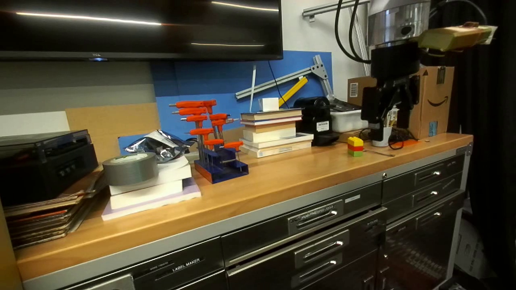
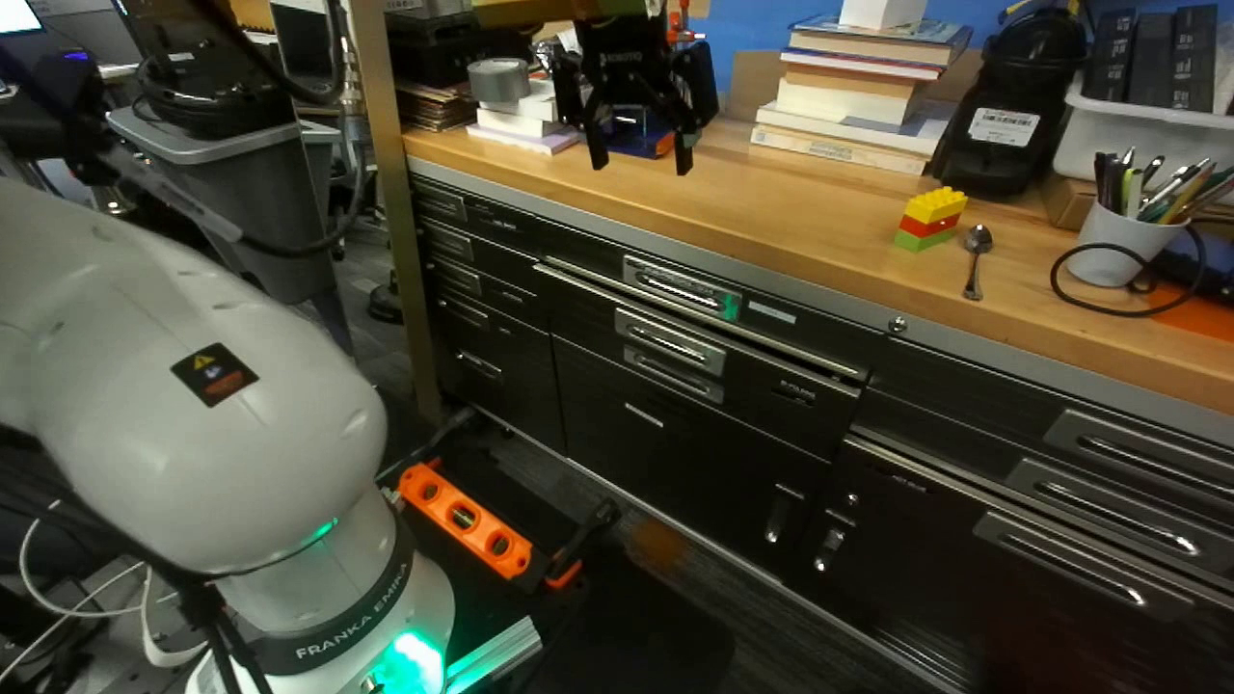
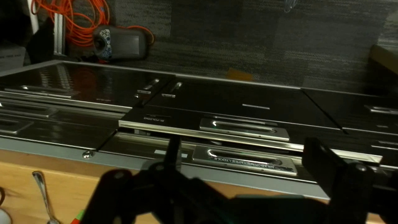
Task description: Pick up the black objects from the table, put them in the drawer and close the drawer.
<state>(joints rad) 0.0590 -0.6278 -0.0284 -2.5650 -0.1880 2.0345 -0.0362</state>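
My gripper (image 2: 641,166) hangs in the air above the table's height, its two fingers wide apart with nothing between them. In the wrist view it points down over the front edge of the wooden table (image 1: 278,173). Below it, the drawer (image 3: 183,119) stands slightly ajar, its dark front jutting out a little under the top drawer. Through that narrow gap a few pale patches show, but the inside is mostly hidden. The ajar drawer front (image 1: 365,229) also shows in both exterior views. Some black objects show on the tabletop.
On the table stand a hex-key rack (image 1: 221,161), stacked books (image 2: 848,106), a bulky black device (image 2: 1003,125), a toy brick stack (image 2: 930,220), a spoon (image 2: 976,260) and a pen cup (image 2: 1123,241). Duct tape (image 1: 131,169) tops more books. A cardboard box (image 1: 435,100) stands behind.
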